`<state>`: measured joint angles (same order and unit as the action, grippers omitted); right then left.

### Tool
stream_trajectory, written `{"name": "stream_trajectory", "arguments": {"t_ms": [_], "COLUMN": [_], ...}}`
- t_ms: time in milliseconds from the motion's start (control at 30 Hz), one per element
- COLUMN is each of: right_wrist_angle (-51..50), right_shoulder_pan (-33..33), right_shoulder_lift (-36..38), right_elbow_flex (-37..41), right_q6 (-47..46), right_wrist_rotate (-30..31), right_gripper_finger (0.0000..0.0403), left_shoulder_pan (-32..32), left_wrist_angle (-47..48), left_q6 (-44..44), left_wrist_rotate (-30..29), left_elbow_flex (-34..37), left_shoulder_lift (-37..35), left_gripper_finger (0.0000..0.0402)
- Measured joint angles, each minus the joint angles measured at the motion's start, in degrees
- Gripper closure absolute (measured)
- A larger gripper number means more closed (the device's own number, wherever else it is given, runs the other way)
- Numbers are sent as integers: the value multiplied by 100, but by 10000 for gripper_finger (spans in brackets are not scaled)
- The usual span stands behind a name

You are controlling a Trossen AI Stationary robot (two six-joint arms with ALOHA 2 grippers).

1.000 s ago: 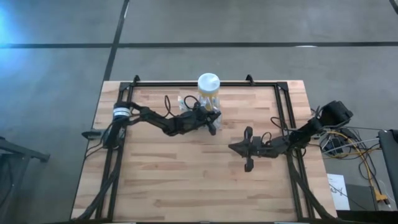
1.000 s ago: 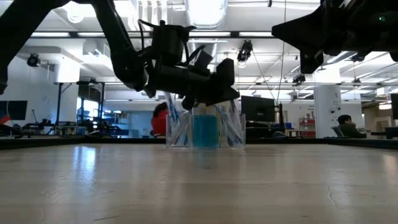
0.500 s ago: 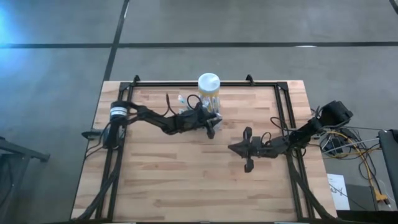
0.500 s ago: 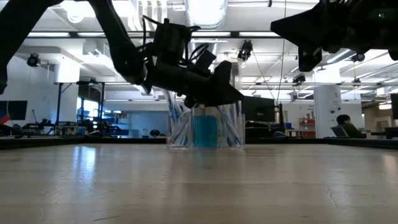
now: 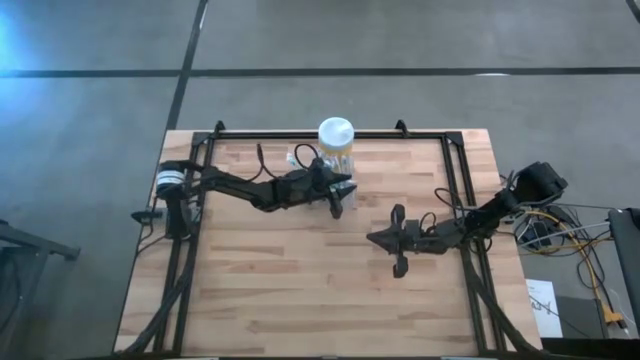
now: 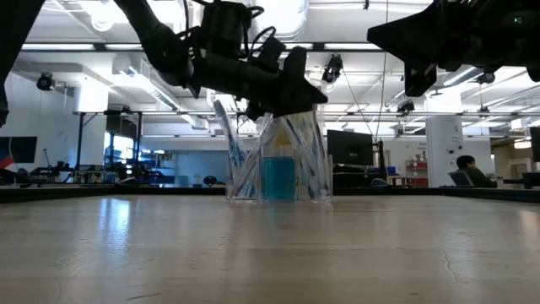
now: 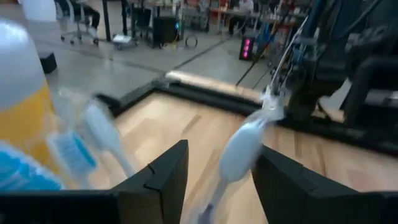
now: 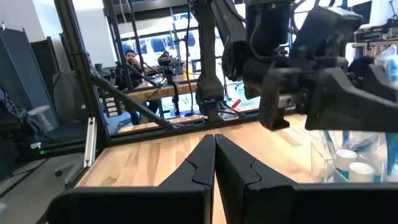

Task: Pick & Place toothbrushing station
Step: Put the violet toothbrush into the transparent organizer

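Left gripper [image 6: 291, 100]: its fingers [image 7: 158, 180] stand apart, with a white toothbrush handle [image 7: 239, 146] rising through the gap between them and a second brush with a blue head [image 7: 74, 152] just to one side. In the low view the gripper hangs directly over the top of the toothbrushing station [image 6: 278, 165], apparently level with the brush tops; whether the fingers touch anything cannot be told.

The toothbrushing station is a clear holder standing upright on the wooden surface [image 5: 300, 280], near the far edge, just beside the yellow jar [image 5: 336, 142] with the white lid. Its long axis runs vertically, and the brushes lean outward from it.

Governing relation: the station lies straight below the left fingers, so the coming move is judged to be a descent along the holder's vertical axis, with the fingers straddling a wall or a brush before closing. The nearby jar leaves little room on that side.

Right gripper [image 5: 398, 240]: fingers pressed together, held above the surface well apart from the station, toward the right side; this arm waits. The left arm is clearly the nearer.
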<state>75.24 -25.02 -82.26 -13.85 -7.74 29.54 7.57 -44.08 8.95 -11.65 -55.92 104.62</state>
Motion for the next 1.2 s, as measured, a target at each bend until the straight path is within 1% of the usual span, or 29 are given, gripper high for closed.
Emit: {"name": "stream_trajectory", "arguments": {"t_ms": [167, 300, 433, 567, 633, 833, 967, 1200], "right_wrist_angle": [0, 5, 29, 41, 60, 89, 173, 169], "right_shoulder_pan": [0, 0, 0, 0, 2, 4, 4, 4], "right_shoulder_lift": [0, 0, 0, 2, 3, 7, 9, 9], "right_elbow_flex": [2, 1, 0, 2, 0, 0, 0, 1], "right_q6": [2, 2, 2, 59, 80, 214, 325, 327], "right_wrist_rotate": [0, 0, 0, 2, 2, 4, 7, 7], "right_gripper_finger": [394, 394, 394, 394, 394, 394, 394, 394], "left_shoulder_pan": [8, 22, 22, 39, 48, 42, 39, 37], "left_wrist_angle": [435, 591, 566, 582, 576, 577, 602, 736], "left_q6": [57, -190, -594, -616, -609, -345, -348, -466], "left_wrist_rotate": [-121, -86, 586, 1242, 1425, 1527, 1557, 1564], "left_elbow_flex": [2, 13, 13, -1, -22, -108, -114, -114], "left_shoulder_lift": [76, 200, 203, 203, 203, 203, 163, -322], "left_gripper_finger": [226, 225, 225, 225, 225, 225, 225, 225]}}
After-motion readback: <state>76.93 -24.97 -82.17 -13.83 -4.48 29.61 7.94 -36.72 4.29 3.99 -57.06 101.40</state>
